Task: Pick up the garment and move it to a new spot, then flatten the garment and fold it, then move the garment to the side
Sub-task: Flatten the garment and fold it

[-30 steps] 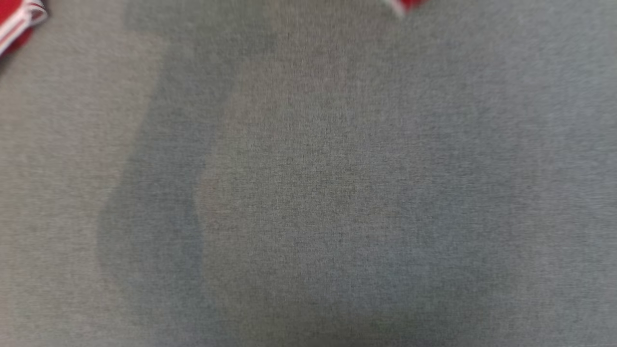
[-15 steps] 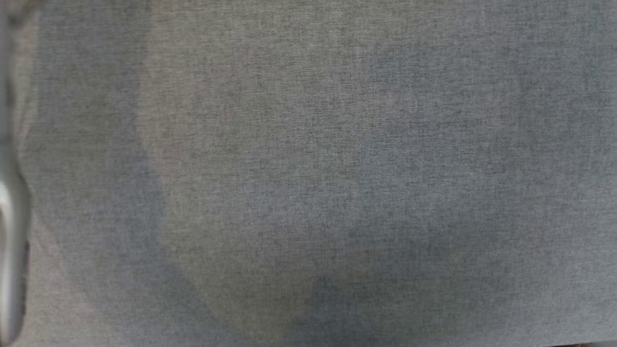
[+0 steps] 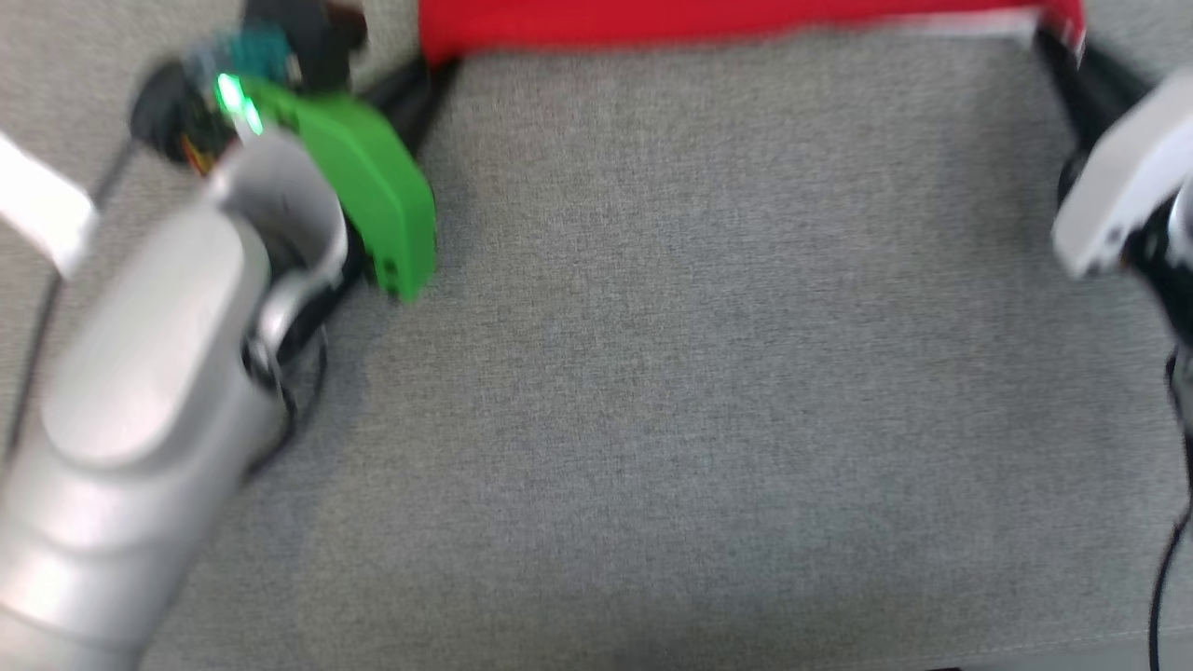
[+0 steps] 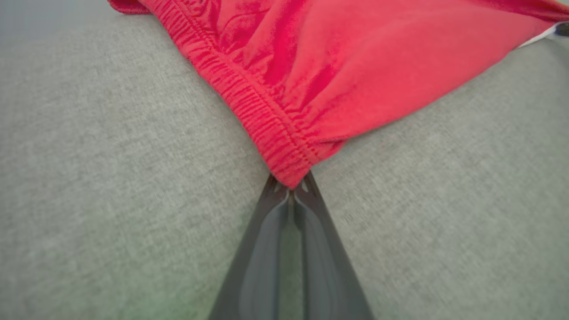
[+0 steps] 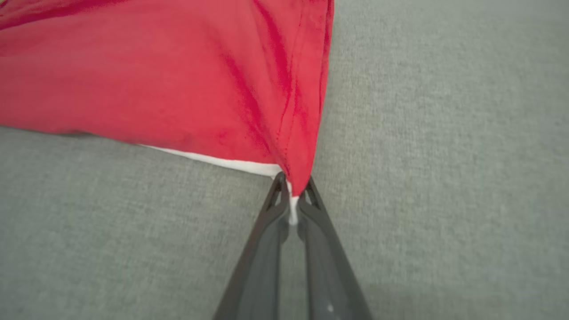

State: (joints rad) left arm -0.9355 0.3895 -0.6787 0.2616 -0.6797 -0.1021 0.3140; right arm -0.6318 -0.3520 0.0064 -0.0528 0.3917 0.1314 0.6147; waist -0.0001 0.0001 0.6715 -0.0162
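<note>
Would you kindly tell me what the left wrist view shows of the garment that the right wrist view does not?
Left wrist view: the left gripper is shut on a corner of the red garment, where a gathered elastic band runs.
Right wrist view: the right gripper is shut on another corner, with a stitched seam and white trim along the edge.
Shared: red cloth drawn to a point at closed fingertips, with the grey fabric surface around it.
</note>
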